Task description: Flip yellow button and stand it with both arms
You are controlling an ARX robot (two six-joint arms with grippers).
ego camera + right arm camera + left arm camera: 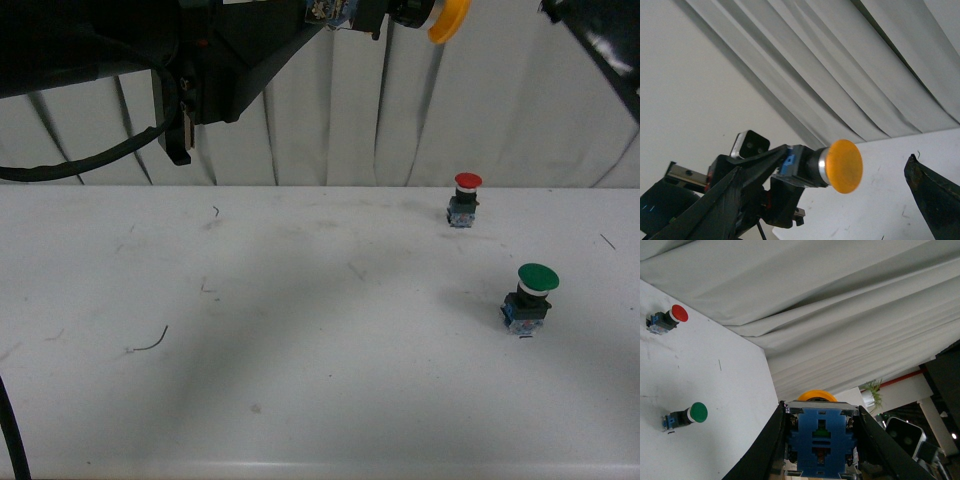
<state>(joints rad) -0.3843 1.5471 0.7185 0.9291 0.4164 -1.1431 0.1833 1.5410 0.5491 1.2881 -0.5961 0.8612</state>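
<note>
Front view: the left arm (pixel 150 50) reaches in from the upper left and holds the yellow button (pixel 449 20) high above the desk (pixel 250 330), in front of the pale curtain (pixel 320 130). The button is at the top edge of that picture, with its cap, black collar and part of its blue base showing, and the cap points toward the robot's right. The right arm (pixel 600 40) shows as a dark shape in the upper right corner, apart from the button.

Left wrist view: the left fingers (pixel 765 450) are closed on the button's blue base, 1 on each side, and the yellow cap's rim shows just beyond the base.

Right wrist view: the cap faces the camera, with the collar and base behind it clamped in the left fingers. 1 right finger (pixel 932 195) shows at the picture's edge, clear of the button, and the right fingers are wide open.

2 other buttons stand upright on the desk's right side: a red button (pixel 466 198) near the curtain and a green button (pixel 530 295) nearer the robot, well apart from each other.
</note>
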